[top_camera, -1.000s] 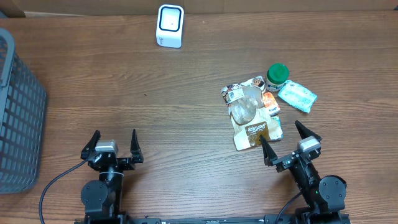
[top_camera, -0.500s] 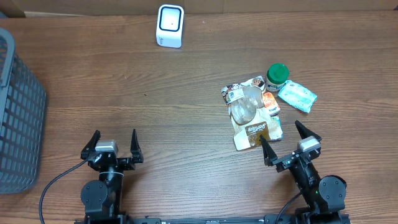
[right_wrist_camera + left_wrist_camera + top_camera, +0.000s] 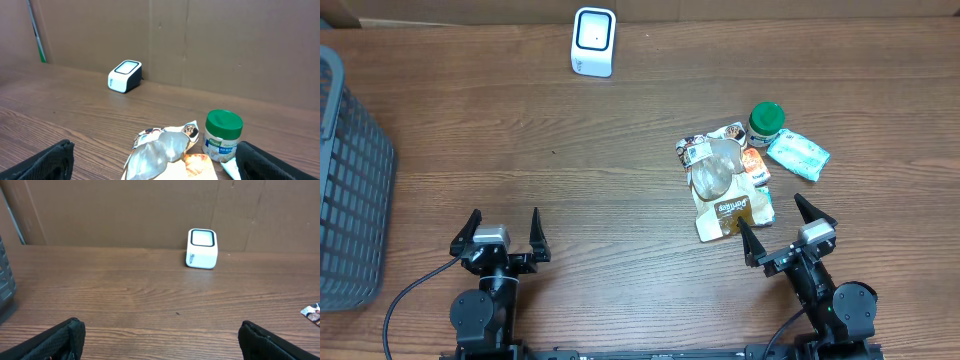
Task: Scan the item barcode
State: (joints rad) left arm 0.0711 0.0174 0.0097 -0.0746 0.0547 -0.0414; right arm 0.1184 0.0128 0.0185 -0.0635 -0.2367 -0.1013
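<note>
The white barcode scanner (image 3: 593,41) stands at the far edge of the table, and it also shows in the left wrist view as the scanner (image 3: 202,248) and in the right wrist view as the scanner (image 3: 125,76). A heap of items lies right of centre: crumpled snack pouches (image 3: 725,185), a green-lidded jar (image 3: 766,122) and a pale blue packet (image 3: 797,154). My right gripper (image 3: 769,211) is open just in front of the heap, with the silver pouch (image 3: 165,150) and the jar (image 3: 223,132) ahead of its jaws. My left gripper (image 3: 505,220) is open over bare wood, holding nothing.
A grey plastic basket (image 3: 345,190) stands at the left edge of the table. A brown cardboard wall (image 3: 150,210) runs behind the scanner. An orange packet (image 3: 755,165) lies between the pouches and the jar.
</note>
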